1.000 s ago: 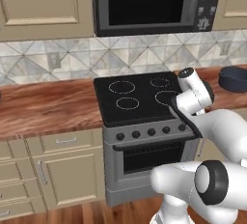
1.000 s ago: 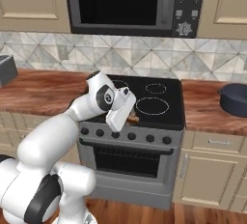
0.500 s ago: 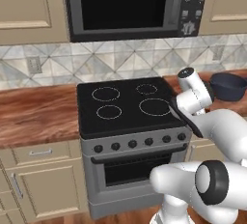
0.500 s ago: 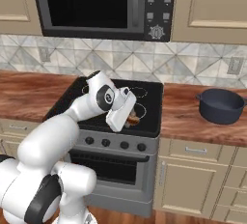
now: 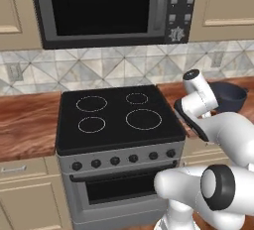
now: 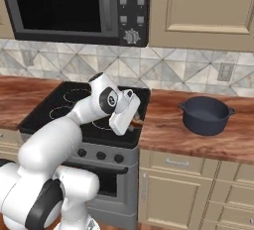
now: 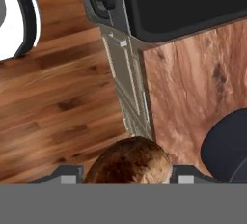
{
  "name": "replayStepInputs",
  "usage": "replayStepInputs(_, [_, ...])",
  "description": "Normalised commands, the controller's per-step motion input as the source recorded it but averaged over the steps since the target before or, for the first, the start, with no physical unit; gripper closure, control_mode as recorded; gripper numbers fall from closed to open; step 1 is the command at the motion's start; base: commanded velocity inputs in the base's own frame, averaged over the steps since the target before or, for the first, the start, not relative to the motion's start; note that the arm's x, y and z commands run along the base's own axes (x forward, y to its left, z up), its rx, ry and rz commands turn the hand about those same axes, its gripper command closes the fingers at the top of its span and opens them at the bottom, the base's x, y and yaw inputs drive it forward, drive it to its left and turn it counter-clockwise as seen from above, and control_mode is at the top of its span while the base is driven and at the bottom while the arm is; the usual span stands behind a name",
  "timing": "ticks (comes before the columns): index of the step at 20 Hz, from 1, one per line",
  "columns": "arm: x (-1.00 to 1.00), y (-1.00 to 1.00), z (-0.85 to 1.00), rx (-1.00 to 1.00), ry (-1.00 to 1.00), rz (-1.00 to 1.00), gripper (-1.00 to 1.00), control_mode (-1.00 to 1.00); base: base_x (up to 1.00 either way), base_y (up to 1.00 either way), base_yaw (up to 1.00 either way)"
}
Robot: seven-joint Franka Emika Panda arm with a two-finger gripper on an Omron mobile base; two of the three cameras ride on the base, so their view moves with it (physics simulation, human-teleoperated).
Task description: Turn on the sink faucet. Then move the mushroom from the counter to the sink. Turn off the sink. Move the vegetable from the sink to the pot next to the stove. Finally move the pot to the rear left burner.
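Note:
My gripper (image 7: 128, 175) is shut on the brown mushroom (image 7: 129, 161), whose cap bulges between the two finger tips. From the right base, the gripper (image 6: 133, 123) hangs over the stove's front right corner with the mushroom (image 6: 138, 120) peeking out beside it. The dark pot (image 6: 206, 115) stands upright on the wooden counter to the right of the stove, apart from the gripper; its rim also appears as the pot (image 5: 231, 95) and the pot (image 7: 226, 147). The rear left burner (image 5: 92, 103) is bare. Sink and faucet are out of view.
The black stove (image 5: 119, 134) has a row of knobs on its front panel. A microwave (image 5: 104, 7) hangs above it. The wooden counter (image 6: 168, 135) runs on both sides, over cabinets and a wood floor (image 7: 58, 102).
The whole picture has slid left: the base has driven to the right, and the pot now stands nearer. The gripper keeps the mushroom, with the arm's pose unchanged.

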Motion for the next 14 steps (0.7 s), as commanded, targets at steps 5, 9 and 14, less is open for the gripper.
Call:
replayStepInputs(5, [0.00,0.00,0.00,0.00,0.00,0.00,1.00,1.00,0.46,-0.41,0.05])
replayStepInputs(9, [0.00,0.00,0.00,0.00,0.00,0.00,1.00,1.00,0.44,-0.38,0.06])
replayStepInputs(14, [0.00,0.00,0.00,0.00,0.00,0.00,1.00,1.00,0.38,-0.39,0.06])
